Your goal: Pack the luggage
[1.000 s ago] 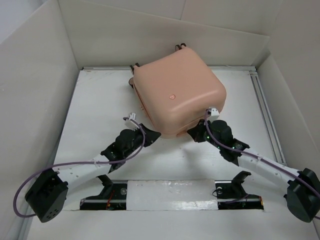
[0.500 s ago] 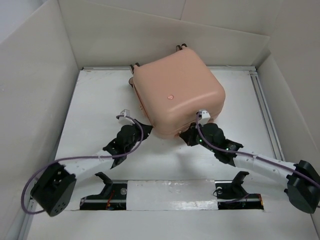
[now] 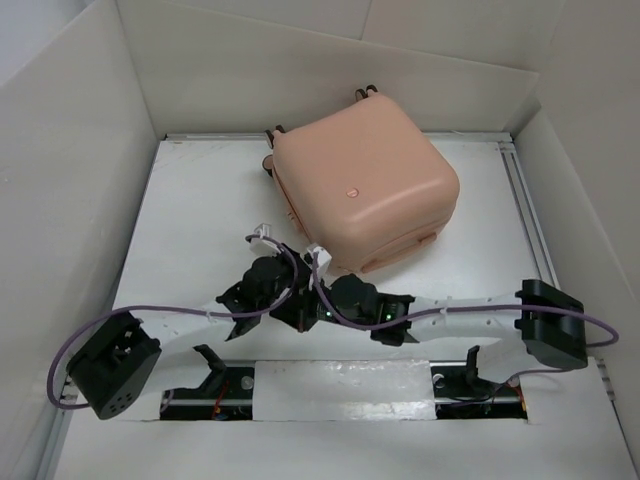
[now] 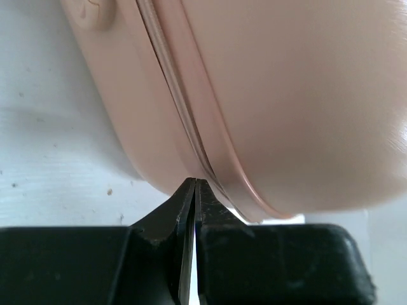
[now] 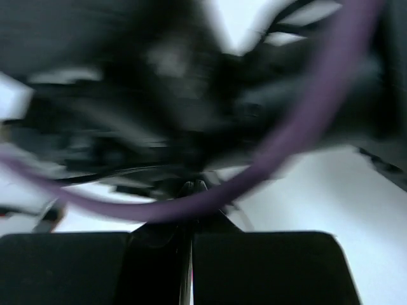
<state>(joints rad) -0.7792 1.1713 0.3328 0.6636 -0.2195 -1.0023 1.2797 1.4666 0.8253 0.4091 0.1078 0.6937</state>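
One illegible round emblem (image 3: pixel 349 189) on luggage (image 3: pixel 385 150)

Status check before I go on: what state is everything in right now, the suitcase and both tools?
Peach-pink hard-shell suitcase: closed, shells together, lying flat on the white table.
Left tool: shut, holding nothing, tips at the suitcase's seam.
Right tool: shut, holding nothing, off the suitcase; its own view is blurred.

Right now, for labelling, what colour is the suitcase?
Peach-pink suitcase, clearest in the top view.
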